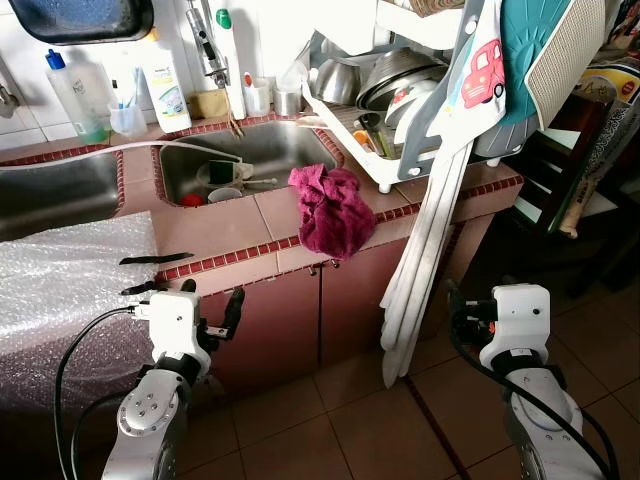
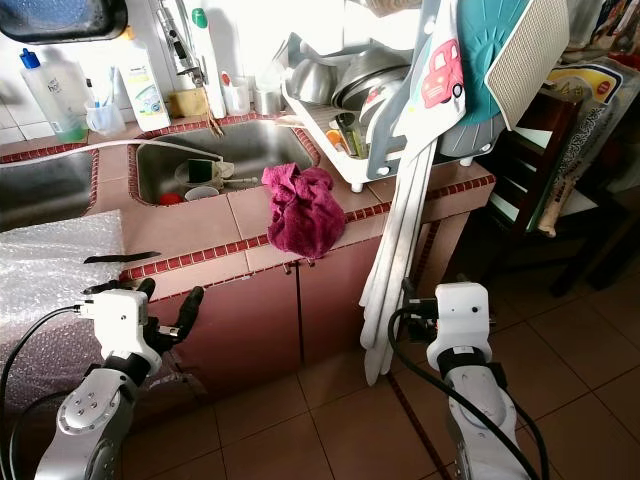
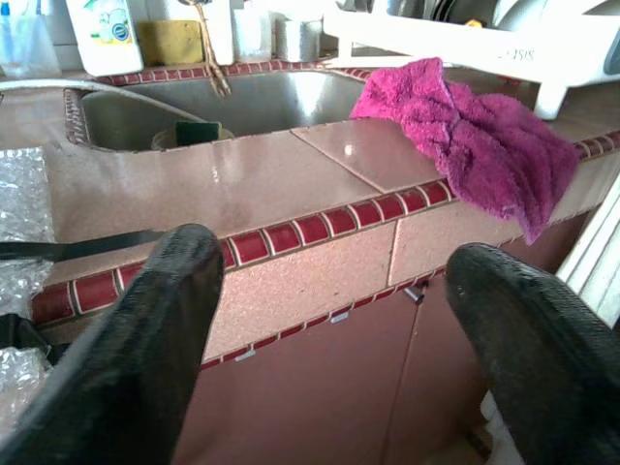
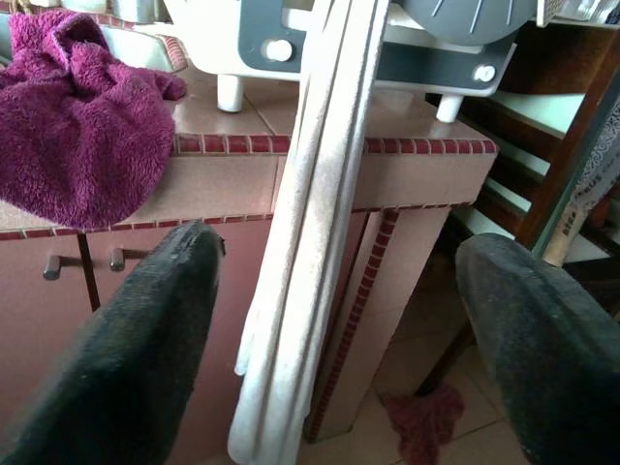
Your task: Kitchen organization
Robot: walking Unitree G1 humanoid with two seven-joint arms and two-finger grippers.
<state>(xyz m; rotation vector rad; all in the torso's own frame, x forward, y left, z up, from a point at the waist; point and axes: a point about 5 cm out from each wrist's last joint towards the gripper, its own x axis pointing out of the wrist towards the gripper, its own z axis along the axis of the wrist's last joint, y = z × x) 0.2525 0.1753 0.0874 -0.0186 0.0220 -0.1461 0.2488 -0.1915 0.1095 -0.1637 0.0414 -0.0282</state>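
A crumpled magenta towel [image 1: 330, 208] lies on the pink tiled counter [image 1: 215, 228], draped over its front edge just right of the steel sink [image 1: 262, 148]. A black knife [image 1: 155, 258] rests on the counter by the bubble wrap [image 1: 60, 275]. My left gripper [image 3: 329, 329] is held low in front of the cabinet doors, below the counter edge and left of the towel, open with nothing between its fingers [image 1: 235, 305]. My right gripper [image 4: 339, 329] is held low at the counter's right end, open, facing the white boards [image 1: 420, 260] that lean there.
A loaded white dish rack [image 1: 400, 110] fills the counter's right end, with mats and a cloth hanging off it. Bowls and a sponge sit in the sink; bottles [image 1: 168, 90] line the wall behind. Dark shelving [image 1: 560, 170] stands to the right. A red rag [image 4: 421, 421] lies on the floor.
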